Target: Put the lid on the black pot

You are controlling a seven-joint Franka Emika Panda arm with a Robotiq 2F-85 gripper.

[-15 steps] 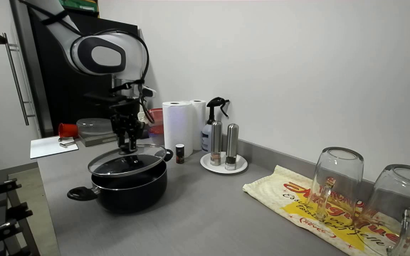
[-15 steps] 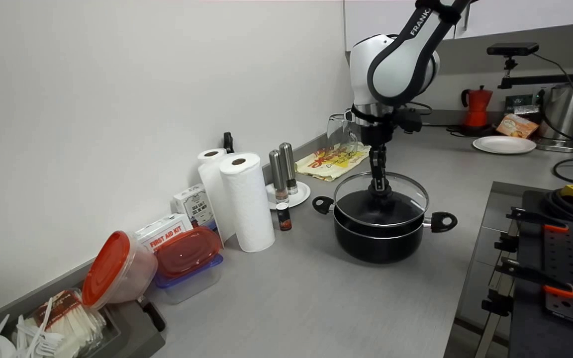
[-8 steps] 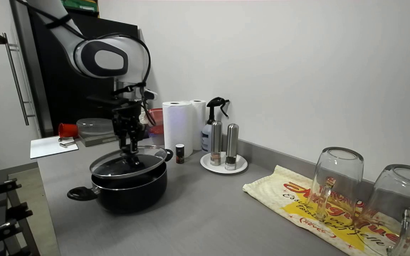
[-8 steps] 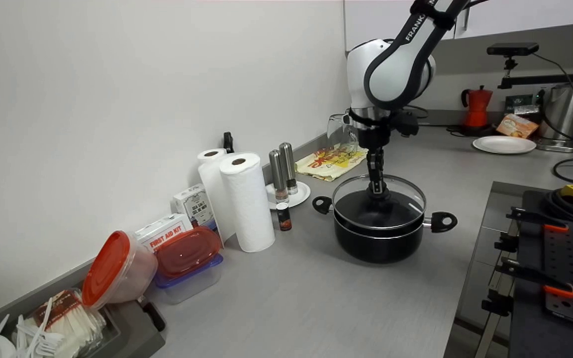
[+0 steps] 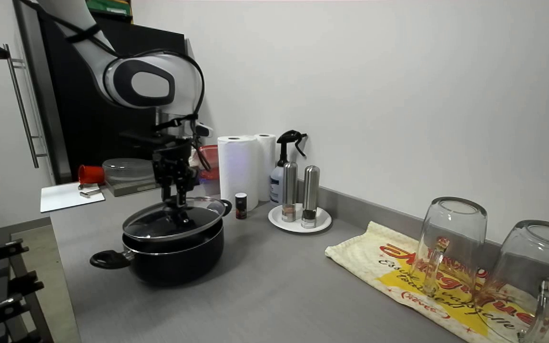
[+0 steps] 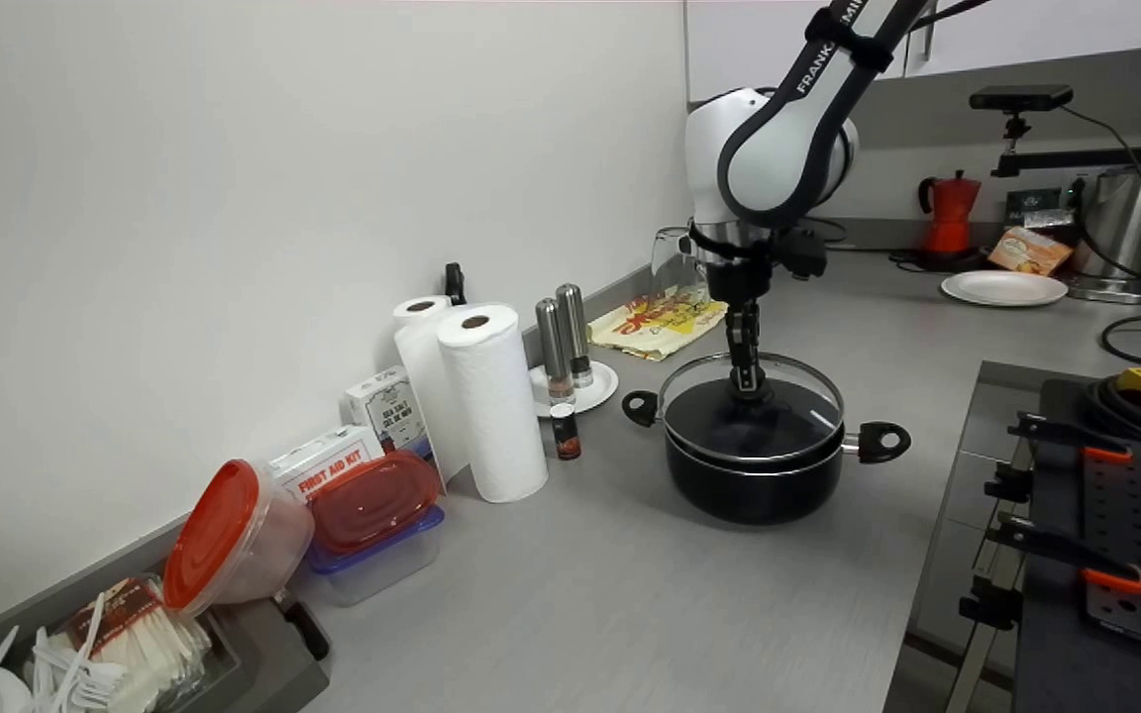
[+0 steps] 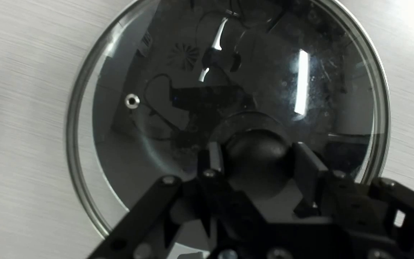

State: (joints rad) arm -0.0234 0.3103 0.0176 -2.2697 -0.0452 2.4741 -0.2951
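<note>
Two fingers (image 7: 309, 172) of the gripper (image 7: 259, 158) clasp the knob (image 7: 257, 144) of the lid (image 7: 228, 100), which hangs just above the black pot (image 6: 754, 495), roughly centred, a narrow gap between the rims. Likeliest to go wrong is the landing: reflections on the glass veil the pot's edge in the wrist view, so a slight offset could leave the lid perched on that edge or a handle (image 5: 227, 207), rocking. The rounded knob might also roll between the fingers and tilt the lid; letting go too early would drop it. Any contents of the pot are lost in its black interior. Well apart from the pot lie plastic tubs (image 6: 259, 545), contents impossible to tell; farther from it, a gray tray (image 6: 278, 663) holds white cutlery (image 6: 95, 678); on the pot's opposite side, glass mugs (image 5: 455, 224) stand upturned, a printed cloth (image 5: 381, 264) showing through.
</note>
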